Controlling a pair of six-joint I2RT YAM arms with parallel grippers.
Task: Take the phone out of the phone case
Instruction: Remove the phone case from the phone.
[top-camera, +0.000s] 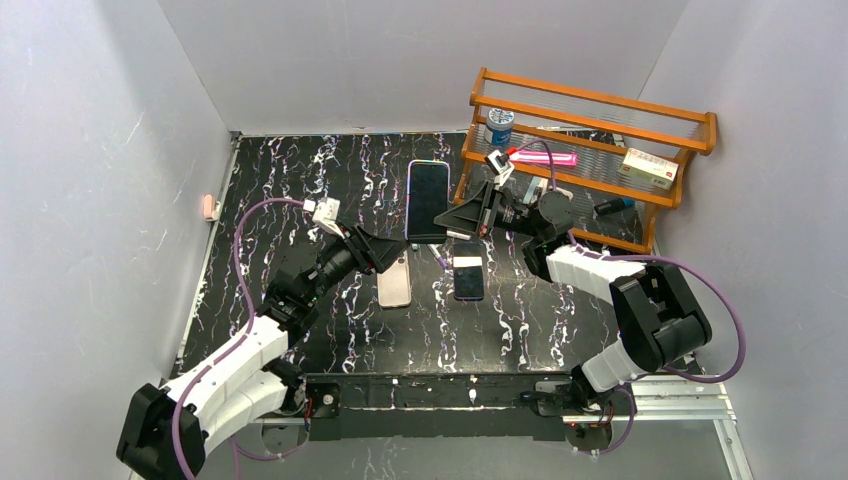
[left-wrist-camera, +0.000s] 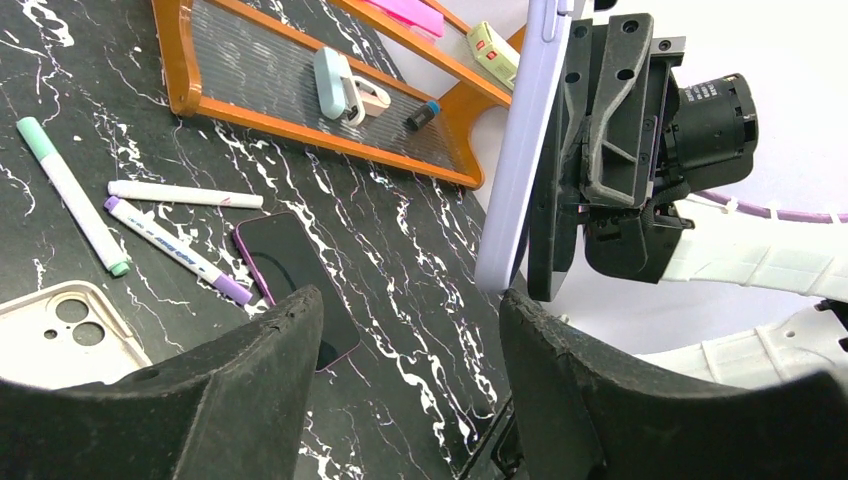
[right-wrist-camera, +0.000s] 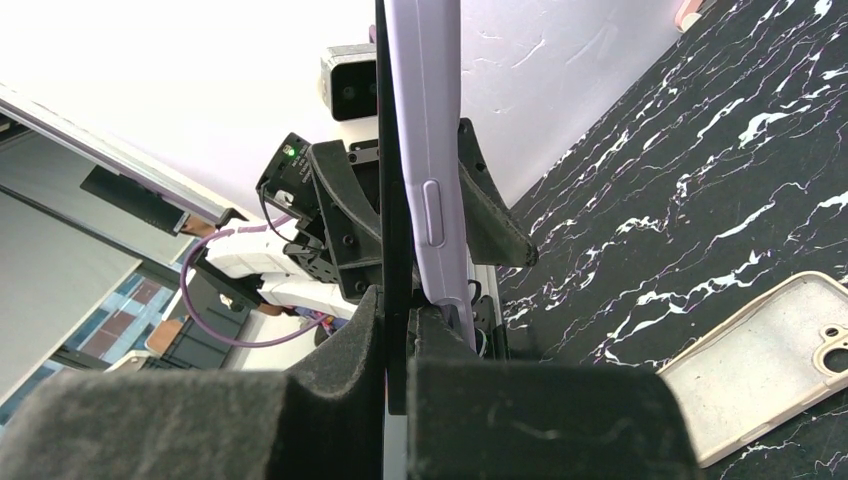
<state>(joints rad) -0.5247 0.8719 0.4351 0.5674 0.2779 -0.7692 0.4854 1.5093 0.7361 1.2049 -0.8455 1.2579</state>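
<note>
In the top view my right gripper (top-camera: 447, 214) holds the phone (top-camera: 428, 198) up over the table, its dark screen toward the camera. In the right wrist view, the right gripper (right-wrist-camera: 395, 300) is shut on the thin black edge of the phone (right-wrist-camera: 381, 150). The lavender phone case (right-wrist-camera: 425, 120) lies against the phone's back, just outside the right-hand finger. My left gripper (left-wrist-camera: 410, 340) stands open with nothing between its fingers. It sits just below the lower corner of the phone case (left-wrist-camera: 520, 150), in front of the right gripper.
On the table lie a beige case (top-camera: 394, 280), a dark second phone (top-camera: 467, 270) and three markers (left-wrist-camera: 175, 250). A wooden rack (top-camera: 590, 110) at the back right holds a can (top-camera: 499, 125), a pink item (top-camera: 545, 157) and a box (top-camera: 648, 168).
</note>
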